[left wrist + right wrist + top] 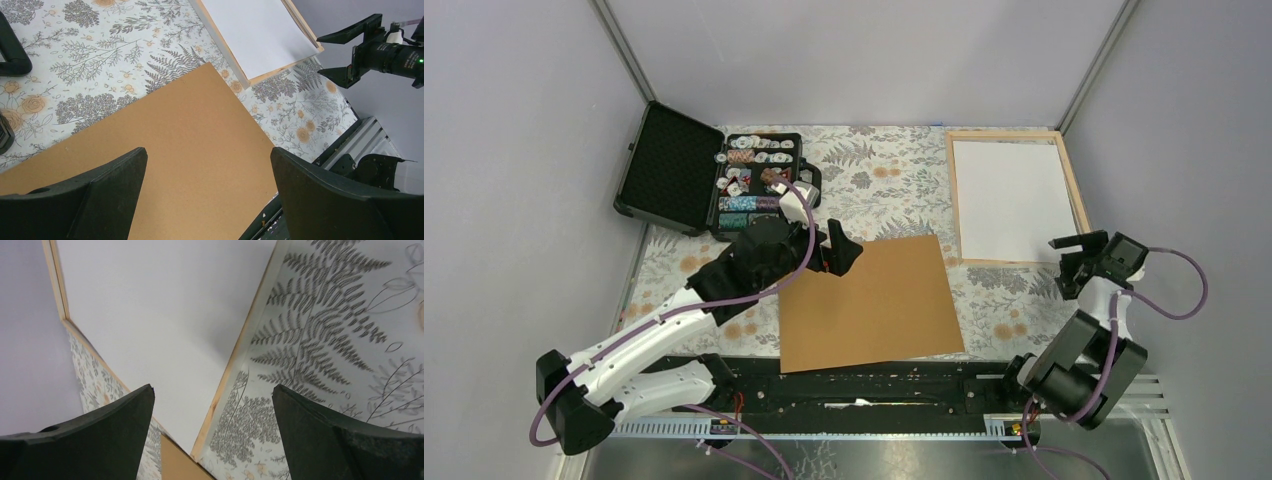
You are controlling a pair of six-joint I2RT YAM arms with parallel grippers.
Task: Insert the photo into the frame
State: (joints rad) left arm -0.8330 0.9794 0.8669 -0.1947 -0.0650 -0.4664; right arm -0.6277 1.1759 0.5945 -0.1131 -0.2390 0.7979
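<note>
nearest the arm bases, a flat brown cardboard board (869, 300) lies on the floral tablecloth (884, 185). the left gripper (836, 250) hangs over the board's far-left edge, jaws wide apart, holding nothing. to the right, the right gripper (1072, 260) hangs at the near right corner of the thin light-wood rectangular frame (951, 200), jaws also spread wide with nothing between them. the large white-backed photo (1012, 198) lies blank side up inside the frame. at the far left stands an open black case of poker chips (714, 180).
</note>
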